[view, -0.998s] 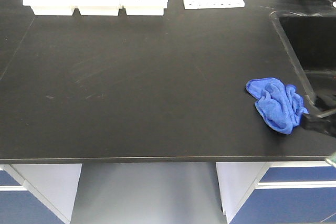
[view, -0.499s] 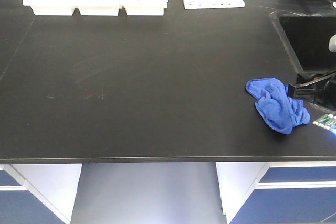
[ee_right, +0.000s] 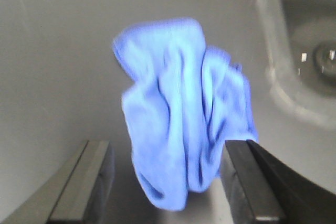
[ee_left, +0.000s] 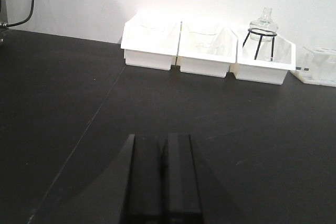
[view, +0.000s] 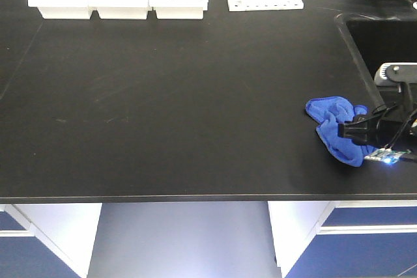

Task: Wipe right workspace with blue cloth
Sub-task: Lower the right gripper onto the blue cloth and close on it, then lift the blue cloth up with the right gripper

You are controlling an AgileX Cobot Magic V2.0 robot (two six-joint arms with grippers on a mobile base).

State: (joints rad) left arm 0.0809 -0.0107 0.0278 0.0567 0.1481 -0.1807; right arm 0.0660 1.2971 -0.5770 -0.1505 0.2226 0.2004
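Right claw (ee_right: 167,182) wide open, holding nothing, straddling blue cloth (ee_right: 178,103), crumpled, wrinkly, nr sink (ee_right: 310,51)

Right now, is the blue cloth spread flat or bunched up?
Bunched up: the blue cloth lies crumpled with deep folds on the benchtop.

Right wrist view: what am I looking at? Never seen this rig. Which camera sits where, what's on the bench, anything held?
A two-armed robot; each arm ends in a two-fingered claw with a camera behind it. The front view looks down on a matte black benchtop. The right wrist view shows the right claw open, fingers either side of a wrinkled royal-blue microfibre cloth, not gripping it. The left wrist view shows the left claw shut and empty, facing three white plastic bins by the wall. A black sink basin lies right of the cloth. Nothing is held.
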